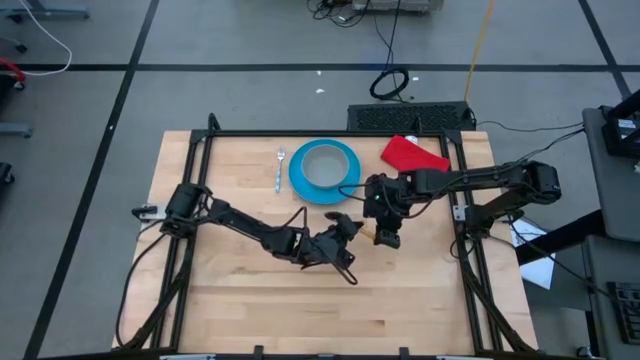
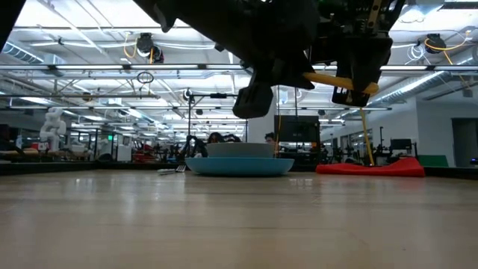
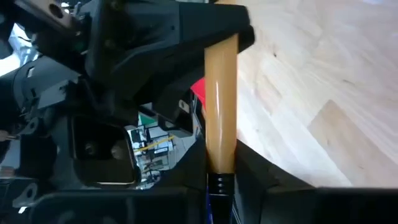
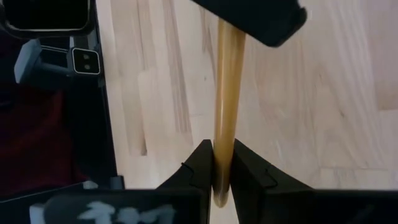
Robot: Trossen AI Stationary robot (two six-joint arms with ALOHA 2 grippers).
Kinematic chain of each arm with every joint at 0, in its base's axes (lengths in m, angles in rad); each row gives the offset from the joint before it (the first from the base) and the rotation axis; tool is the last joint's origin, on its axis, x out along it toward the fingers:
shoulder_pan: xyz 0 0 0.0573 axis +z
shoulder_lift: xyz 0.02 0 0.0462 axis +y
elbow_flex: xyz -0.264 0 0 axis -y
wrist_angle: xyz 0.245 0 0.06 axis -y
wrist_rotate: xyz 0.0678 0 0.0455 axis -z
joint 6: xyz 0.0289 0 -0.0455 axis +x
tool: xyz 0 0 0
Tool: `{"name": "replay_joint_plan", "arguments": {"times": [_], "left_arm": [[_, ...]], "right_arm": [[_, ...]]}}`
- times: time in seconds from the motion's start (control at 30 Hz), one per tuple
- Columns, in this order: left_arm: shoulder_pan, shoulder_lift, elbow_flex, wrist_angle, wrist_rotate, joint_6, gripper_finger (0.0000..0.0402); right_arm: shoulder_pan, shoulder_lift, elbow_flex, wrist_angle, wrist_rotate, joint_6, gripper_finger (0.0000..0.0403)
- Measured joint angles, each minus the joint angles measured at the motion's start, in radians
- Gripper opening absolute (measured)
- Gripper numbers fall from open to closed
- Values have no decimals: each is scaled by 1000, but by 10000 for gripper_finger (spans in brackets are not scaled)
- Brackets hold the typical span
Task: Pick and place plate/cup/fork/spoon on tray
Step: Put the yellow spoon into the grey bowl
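The spoon [image 2: 337, 81] hangs in the air over the middle of the table, its orange handle nearly level; its metal bowl is hidden. My left gripper [image 3: 220, 186] and my right gripper [image 4: 221, 177] face each other, each shut on one end of the handle. In the high view they meet right of the table's centre, my left gripper [image 1: 348, 228] beside my right gripper [image 1: 385, 232]. The blue plate [image 1: 300, 180] lies on the table's far half with the pale cup [image 1: 324, 168] standing in it. The silver fork [image 1: 279, 170] lies left of the plate. A tray is out of view. My left gripper pinches one end of the orange handle [image 3: 220, 155] between its two fingers. It comes nearly level from the table's left, and the fingers lie along the handle. The spoon is clear of the table. My right gripper pinches the handle's other end [image 4: 222, 146] between its two fingers [image 4: 200, 168], slanting down from the table's right. The handle runs straight on from the fingers toward my left gripper. A short stub of handle [image 1: 386, 240] sticks out behind the fingers.
A red cloth-like rectangle [image 1: 413, 153] lies at the table's far right, right of the plate. A black frame [image 1: 196, 190] borders the table's left, far and right sides. Bare wood [image 1: 300, 310] spreads over the near half.
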Motion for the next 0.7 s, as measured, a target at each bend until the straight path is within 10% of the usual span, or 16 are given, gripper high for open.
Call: {"name": "replay_joint_plan", "arguments": {"times": [0.37,0.7], "left_arm": [[-8,0,0,-14,-26,-67,57],[-21,0,-1,-13,-84,-154,39]], "right_arm": [[0,0,0,15,5,-21,40],[0,-40,2,47,96,-79,204]]}}
